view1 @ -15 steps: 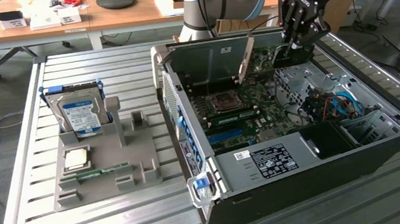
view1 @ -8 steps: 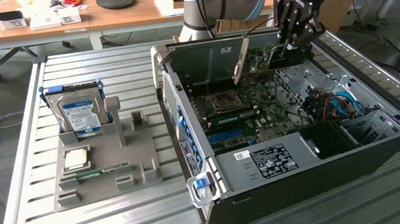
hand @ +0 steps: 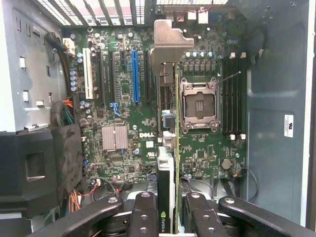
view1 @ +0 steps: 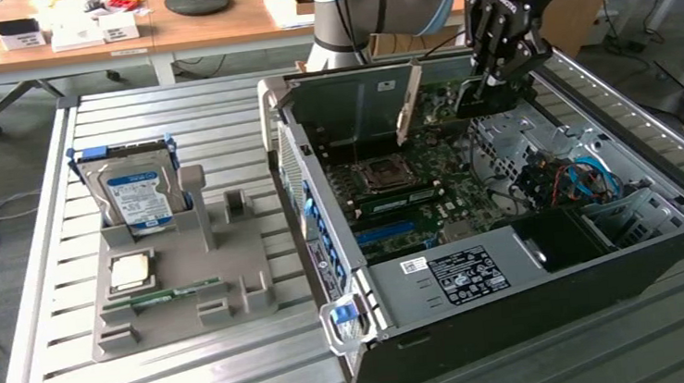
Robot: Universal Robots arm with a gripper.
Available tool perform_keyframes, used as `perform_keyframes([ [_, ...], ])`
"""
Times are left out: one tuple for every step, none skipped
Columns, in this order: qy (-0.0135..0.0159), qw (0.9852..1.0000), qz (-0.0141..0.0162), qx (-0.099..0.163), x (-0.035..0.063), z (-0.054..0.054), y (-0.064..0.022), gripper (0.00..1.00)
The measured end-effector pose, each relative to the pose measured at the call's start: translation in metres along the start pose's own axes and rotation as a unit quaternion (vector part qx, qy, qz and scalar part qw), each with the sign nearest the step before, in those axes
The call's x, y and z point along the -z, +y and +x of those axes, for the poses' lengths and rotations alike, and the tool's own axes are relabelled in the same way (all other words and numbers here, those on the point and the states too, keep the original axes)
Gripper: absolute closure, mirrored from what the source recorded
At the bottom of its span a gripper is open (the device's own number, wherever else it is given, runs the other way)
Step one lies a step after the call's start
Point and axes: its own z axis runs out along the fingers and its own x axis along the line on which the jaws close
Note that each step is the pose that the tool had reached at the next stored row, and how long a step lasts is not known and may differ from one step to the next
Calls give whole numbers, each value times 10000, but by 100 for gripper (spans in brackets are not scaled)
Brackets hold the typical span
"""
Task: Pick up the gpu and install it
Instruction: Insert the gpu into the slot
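Arm: the Universal Robots arm reaches down from the far side of the table to the open computer case (view1: 644, 249), its wrist pointing at the board.
Gripper: the gripper (view1: 491, 86) (hand: 170, 217) is up at the open top of the case, and its black fingers (hand: 144, 212) are pinched onto the gpu, one on each face.
Gpu: the gpu (view1: 412, 102) (hand: 167, 173) stands on edge, upright to the motherboard (hand: 123, 98). Its silver bracket (hand: 168, 44) hangs in the air, clear of the case's rear wall. Its edge is not seated in a slot.
Beside the card: in the wrist view it stands between the row of expansion slots, one of them the blue slot (hand: 135, 74), and the open CPU socket (hand: 199, 104).
Past the socket: black RAM slots (hand: 232, 94) run along the board.
In the case: blue and orange cables (view1: 577, 180) lie by the drive bays, and a labelled power supply (view1: 461, 274) fills the near corner.
In the way: nothing shows between the card's lower edge and the board. The nearest neighbours are the slots and the socket.
Exterior view's left: a gray tray (view1: 248, 255) on the slatted table (view1: 185, 382) holds a hard drive (view1: 138, 193) standing upright, a CPU chip (view1: 130, 270) and a RAM stick (view1: 159, 296) lying flat.
Background: a wooden desk (view1: 204, 27) with small boxes stands behind.
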Motion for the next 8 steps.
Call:
perform_keyframes([
  [0,10000,0,0,0,0,4,73],
  [0,10000,0,0,0,0,7,73],
  [0,10000,0,0,0,1,11,73],
  [0,10000,0,0,0,1,16,73],
  [0,10000,0,0,1,1,22,73],
  [0,10000,0,0,1,1,27,73],
  [0,10000,0,0,1,2,34,73],
  [0,10000,0,0,1,2,42,73],
])
